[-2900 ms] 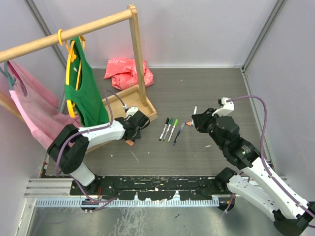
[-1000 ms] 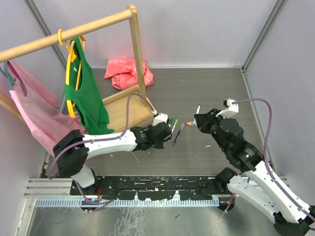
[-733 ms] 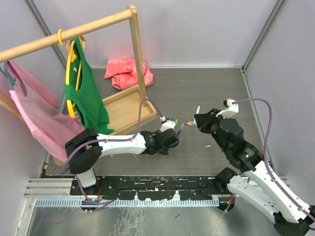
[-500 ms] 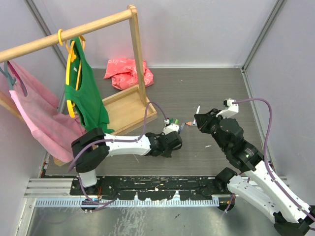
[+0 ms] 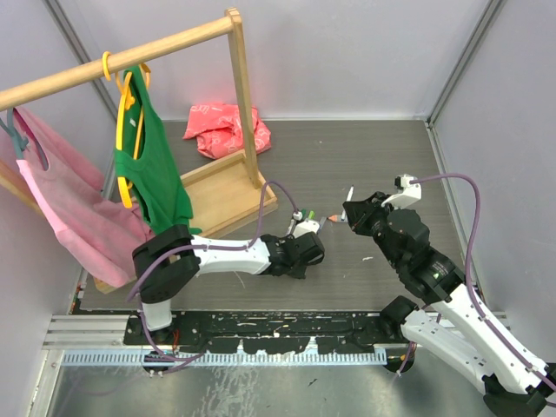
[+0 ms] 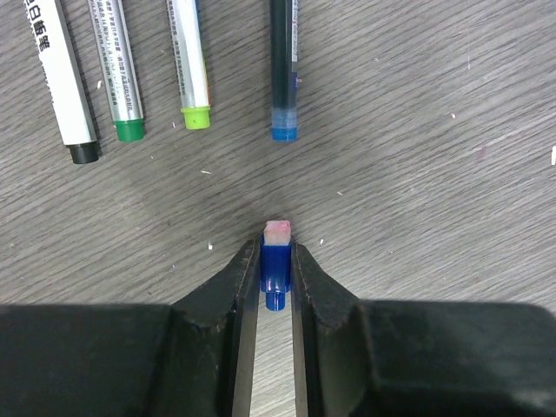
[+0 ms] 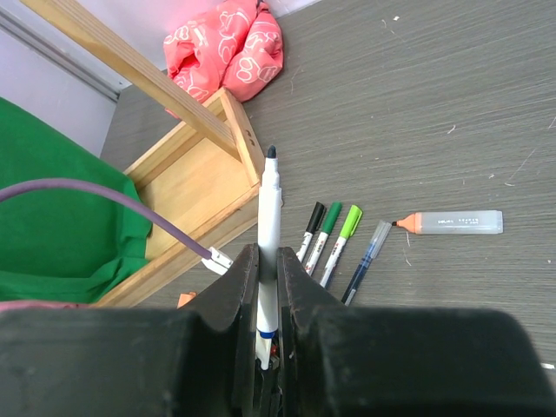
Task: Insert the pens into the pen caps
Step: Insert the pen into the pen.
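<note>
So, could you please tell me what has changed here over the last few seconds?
The left arm swung from the wooden rack base rightward across the row of pens. The left gripper is now nearer the right gripper and is clamped on a blue cap. The right gripper rose slightly early on and kept its white pen upright. The row and the orange pen look unmoved.

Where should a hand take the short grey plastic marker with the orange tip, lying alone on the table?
Mid-barrel, from straight above, closing across its width. The grey orange-tipped marker lies flat, apart from the row of four pens, so both long sides are free.
</note>
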Tool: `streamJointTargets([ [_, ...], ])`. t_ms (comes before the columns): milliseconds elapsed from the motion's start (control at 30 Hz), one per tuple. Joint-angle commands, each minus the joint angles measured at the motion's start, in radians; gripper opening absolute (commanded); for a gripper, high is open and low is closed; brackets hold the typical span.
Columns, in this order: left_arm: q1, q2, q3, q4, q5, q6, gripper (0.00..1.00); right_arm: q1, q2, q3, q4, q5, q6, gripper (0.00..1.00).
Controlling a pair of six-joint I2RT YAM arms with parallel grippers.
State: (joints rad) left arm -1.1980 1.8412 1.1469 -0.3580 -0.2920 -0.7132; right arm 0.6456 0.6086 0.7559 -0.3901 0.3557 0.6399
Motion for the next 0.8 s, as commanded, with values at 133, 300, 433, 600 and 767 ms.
streamJointTargets([
  [133,-0.007,-0.002,0.021,0.022,-0.009,0.014,0.25,-0.004,-0.003,0.005,0.026,0.022,0.013,0.0],
  [300,-0.007,-0.052,0.003,0.04,-0.016,0.012,0.3,-0.004,-0.008,0.005,0.025,0.025,0.014,0.0],
  [433,-0.007,-0.118,0.0,0.045,-0.03,0.023,0.34,-0.004,-0.015,0.011,0.021,0.034,0.014,0.0],
  [600,-0.008,-0.244,-0.031,0.062,-0.08,0.029,0.36,-0.003,-0.024,0.02,0.016,0.047,0.001,0.0],
  [767,-0.006,-0.427,-0.122,0.147,-0.128,0.074,0.4,-0.004,-0.037,0.014,0.033,0.029,-0.017,0.0],
])
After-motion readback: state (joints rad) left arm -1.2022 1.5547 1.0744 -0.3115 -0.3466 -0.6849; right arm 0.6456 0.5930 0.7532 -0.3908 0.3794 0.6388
